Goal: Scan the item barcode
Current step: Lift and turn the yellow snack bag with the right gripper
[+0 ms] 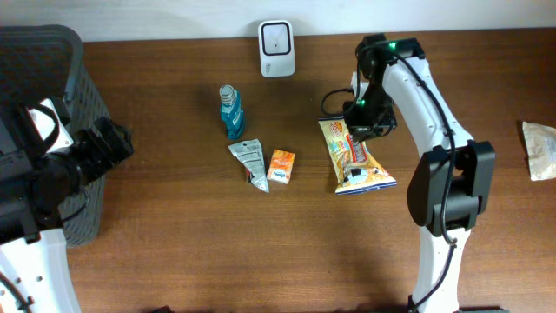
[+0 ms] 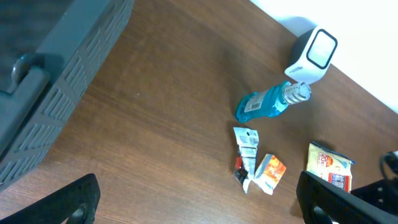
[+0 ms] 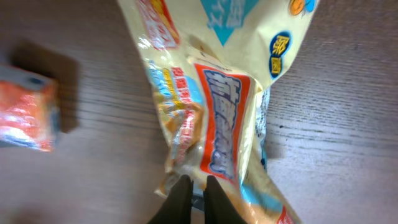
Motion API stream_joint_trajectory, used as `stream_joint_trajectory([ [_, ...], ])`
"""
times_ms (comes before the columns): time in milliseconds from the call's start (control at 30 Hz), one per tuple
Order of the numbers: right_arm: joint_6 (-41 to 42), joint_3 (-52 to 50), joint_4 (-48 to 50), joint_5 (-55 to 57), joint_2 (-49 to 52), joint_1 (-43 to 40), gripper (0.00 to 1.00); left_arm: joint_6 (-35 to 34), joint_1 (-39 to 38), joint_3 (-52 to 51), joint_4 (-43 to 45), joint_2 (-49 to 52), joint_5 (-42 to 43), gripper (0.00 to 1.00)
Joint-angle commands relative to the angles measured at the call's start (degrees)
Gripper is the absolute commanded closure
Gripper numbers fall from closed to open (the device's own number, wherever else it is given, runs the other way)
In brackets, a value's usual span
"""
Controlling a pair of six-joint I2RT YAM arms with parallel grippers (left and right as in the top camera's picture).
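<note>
Right gripper (image 3: 194,190) clenched, seemingly on the snack bag's (image 1: 356,158) end nearer the table's (image 1: 174,252) back edge; slick film might slip. Left gripper (image 2: 199,208) gaped.

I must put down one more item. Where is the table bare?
Bare wood: the strip in front of the tube, box and snack bag, and between basket and bottle. Crowded: the middle, where those lie close and the right tool pinches the bag.

Brown wooden table (image 1: 174,261); pale wall (image 1: 156,17), perhaps, behind.
</note>
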Motion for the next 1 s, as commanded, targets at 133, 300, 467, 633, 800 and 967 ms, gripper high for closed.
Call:
stream_joint_trajectory([
  [133, 3.54, -13.27, 12.37, 7.65, 0.00, 0.15, 0.91, -0.55, 0.31, -0.11, -0.04, -0.02, 0.46, 0.01],
  [300, 5.29, -18.53, 17.75, 12.41, -0.02, 0.17, 0.90, -0.55, 0.31, -0.11, -0.04, -0.02, 0.46, 0.01],
  [467, 5.22, -10.25, 6.62, 12.26, -1.57, 0.28, 0.88, -0.55, 0.31, -0.11, -0.04, -0.02, 0.46, 0.01],
  [633, 4.44, -1.25, -1.68, 16.87, -1.97, 0.26, 0.52, -0.55, 0.31, -0.11, -0.04, -0.02, 0.46, 0.01],
  [800, 5.31, -3.89, 0.07, 17.68, -1.09, -0.35, 0.76, -0.55, 0.31, -0.11, -0.04, -0.02, 0.46, 0.01],
  [967, 5.31, -12.37, 9.05, 15.04, -1.01, -0.39, 0.89, -0.55, 0.31, -0.11, -0.04, -0.02, 0.46, 0.01],
])
